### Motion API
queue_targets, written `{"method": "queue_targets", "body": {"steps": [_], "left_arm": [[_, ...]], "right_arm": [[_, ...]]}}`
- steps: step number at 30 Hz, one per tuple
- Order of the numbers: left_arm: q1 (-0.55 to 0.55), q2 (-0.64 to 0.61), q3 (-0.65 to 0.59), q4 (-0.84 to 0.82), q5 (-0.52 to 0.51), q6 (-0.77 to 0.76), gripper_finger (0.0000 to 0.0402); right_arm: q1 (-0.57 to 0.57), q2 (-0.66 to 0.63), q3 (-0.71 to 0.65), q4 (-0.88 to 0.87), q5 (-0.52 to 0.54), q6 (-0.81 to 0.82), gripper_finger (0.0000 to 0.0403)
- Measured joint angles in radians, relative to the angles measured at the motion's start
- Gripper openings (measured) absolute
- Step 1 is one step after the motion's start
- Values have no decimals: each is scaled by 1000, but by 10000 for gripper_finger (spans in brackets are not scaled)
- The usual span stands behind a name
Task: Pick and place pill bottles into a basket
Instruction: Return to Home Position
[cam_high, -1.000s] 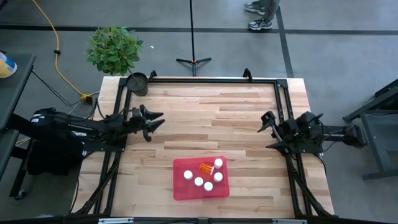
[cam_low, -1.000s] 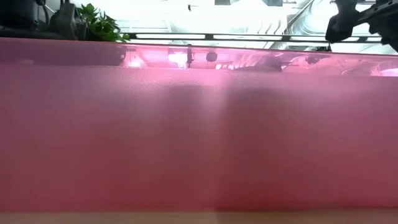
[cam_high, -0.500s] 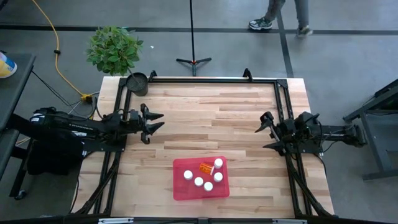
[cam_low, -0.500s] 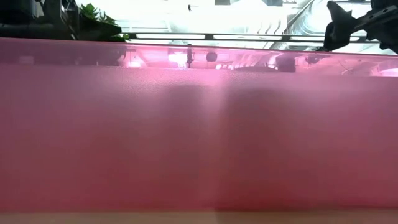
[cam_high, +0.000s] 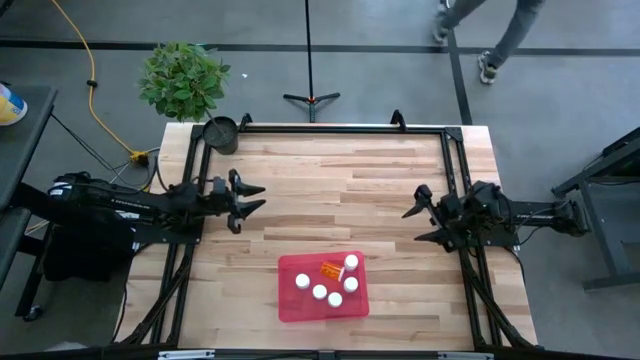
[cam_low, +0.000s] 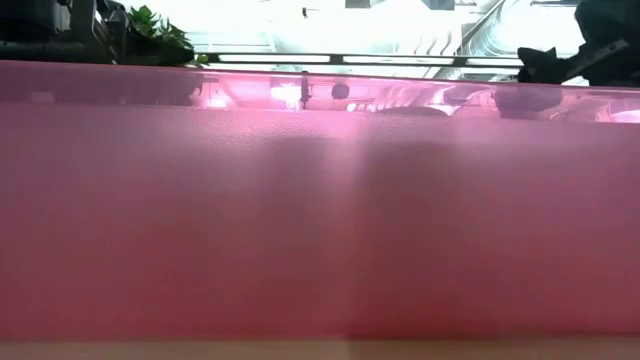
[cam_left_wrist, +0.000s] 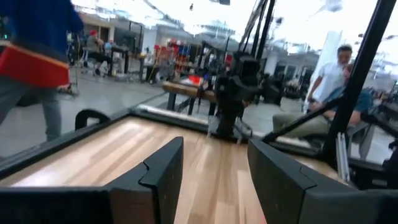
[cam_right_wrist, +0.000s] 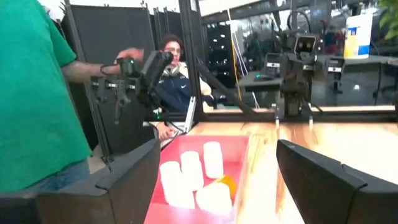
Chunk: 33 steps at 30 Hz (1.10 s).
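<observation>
**High view.** We list the worktop (cam_high: 330, 180), of pale wood in a black frame. The basket (cam_high: 290, 305) is a shallow red tray near the front edge, about midway across. All six pill bottles (cam_high: 319, 292) lie in it, five white and one orange bottle (cam_high: 330, 270) with a white cap. The left tool (cam_high: 255, 196) hangs above the left side of the worktop, fingers spread, nothing between them. The right tool (cam_high: 410, 227) hangs above the right side, likewise spread and bare. Both are well apart from the basket. We also note a small black pot (cam_high: 221, 133) at the far left corner, a plant (cam_high: 183, 78) growing in it, and a person's legs (cam_high: 495, 30) beyond the far edge.

**Low view.** The basket's wall (cam_low: 320, 200) fills nearly the whole picture. The plant (cam_low: 150, 30) shows at top left, and a dark part of an arm (cam_low: 585, 45) at top right.

**Left wrist view.** The left tool (cam_left_wrist: 214, 168) is partly open over bare worktop (cam_left_wrist: 205, 155), gripping nothing. People (cam_left_wrist: 336, 68) show in the room beyond.

**Right wrist view.** The right tool (cam_right_wrist: 217, 149) is wide open and holds nothing. Ahead of it we see the basket (cam_right_wrist: 233, 146) with white pill bottles (cam_right_wrist: 212, 158) standing upright and the orange bottle (cam_right_wrist: 227, 183) among them. A person in green (cam_right_wrist: 37, 93) stands close by, and another sits farther back (cam_right_wrist: 171, 74).
</observation>
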<state>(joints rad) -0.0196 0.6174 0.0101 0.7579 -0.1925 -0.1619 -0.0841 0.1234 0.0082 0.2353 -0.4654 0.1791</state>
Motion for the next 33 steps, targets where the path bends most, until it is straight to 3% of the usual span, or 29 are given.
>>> {"method": "queue_targets", "body": {"steps": [9,20,27,33], "left_arm": [[0,-47,0,-188,-1,0,211],[0,-464,0,-712,0,0,211],[0,-605,4,-703,2,0,211],[0,-611,5,-717,1,0,211]], "right_arm": [[0,0,0,-31,0,2,312],[0,1,0,-37,-1,3,312],[0,0,0,-37,-1,3,312],[0,1,0,-37,-1,3,312]]}}
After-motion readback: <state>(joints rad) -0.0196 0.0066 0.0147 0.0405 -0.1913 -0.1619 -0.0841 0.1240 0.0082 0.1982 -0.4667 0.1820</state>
